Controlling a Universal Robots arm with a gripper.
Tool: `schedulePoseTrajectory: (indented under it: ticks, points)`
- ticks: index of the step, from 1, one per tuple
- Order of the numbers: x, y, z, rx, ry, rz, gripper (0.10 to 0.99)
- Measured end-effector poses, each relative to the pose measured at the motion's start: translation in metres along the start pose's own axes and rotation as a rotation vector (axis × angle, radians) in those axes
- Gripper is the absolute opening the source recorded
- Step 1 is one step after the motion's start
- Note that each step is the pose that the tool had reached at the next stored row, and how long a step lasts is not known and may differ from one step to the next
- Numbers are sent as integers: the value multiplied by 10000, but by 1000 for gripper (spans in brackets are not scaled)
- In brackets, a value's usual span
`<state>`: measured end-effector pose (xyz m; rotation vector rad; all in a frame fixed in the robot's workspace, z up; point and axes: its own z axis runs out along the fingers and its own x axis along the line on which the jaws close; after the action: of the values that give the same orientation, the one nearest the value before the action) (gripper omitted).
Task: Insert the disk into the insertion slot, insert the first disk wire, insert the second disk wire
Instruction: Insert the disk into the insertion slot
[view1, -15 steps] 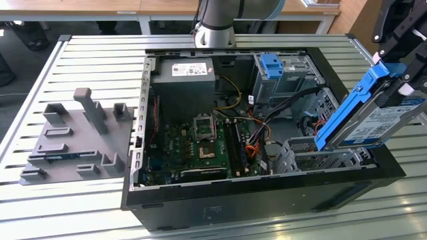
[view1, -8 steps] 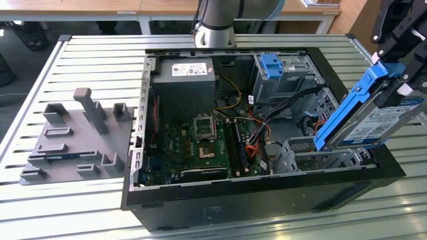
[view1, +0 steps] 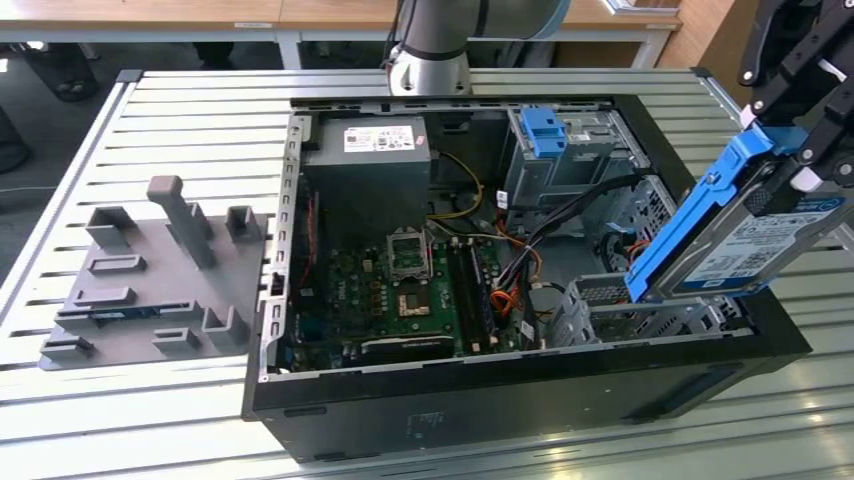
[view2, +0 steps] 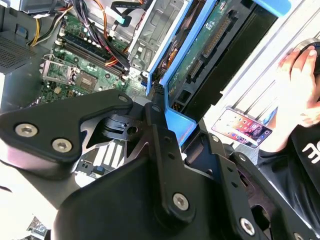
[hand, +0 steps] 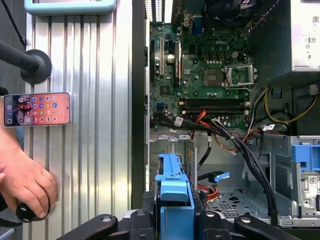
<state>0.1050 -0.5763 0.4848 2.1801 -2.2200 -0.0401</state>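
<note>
Tool (view1: 798, 162) clamped on disk (view1: 757, 238), tilted above insertion slot (view1: 638, 308); black cables (view1: 574, 205) seemingly alongside.

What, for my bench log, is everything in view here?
table: one, silver slatted, under everything.
case: one, black, open, on the table.
disk: one, silver-grey in a blue carrier, tilted above the case, exterior view's right.
insertion slot: one, silver-grey perforated, in the case below the disk.
motherboard: one, green, case floor.
taller cage: one, grey with blue latch, inside the case.
fixture plate: one, grey, table, exterior view's left.
phone: one, screen lit, table beside the case.
arm: one, grey, beyond the case.
gripper: one, black, shut on the disk.
person's hand: one, on a black knob near the phone.
</note>
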Motion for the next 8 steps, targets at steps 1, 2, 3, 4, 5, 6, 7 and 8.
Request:
schedulePoseTrajectory:
  ticks: [1, 2, 3, 4, 5, 6, 7, 8]
  points:
    - [0, 2, 0, 0, 0, 1, 365]
    - [0, 5, 1, 0, 0, 0, 365]
    - [0, 7, 1, 0, 0, 0, 365]
    - [0, 9, 1, 0, 0, 0, 365]
    - [0, 11, 1, 0, 0, 0, 365]
    - [0, 14, 2, 0, 0, 0, 365]
    - [0, 16, 2, 0, 0, 0, 365]
    - [0, 21, 3, 0, 0, 1, 365]
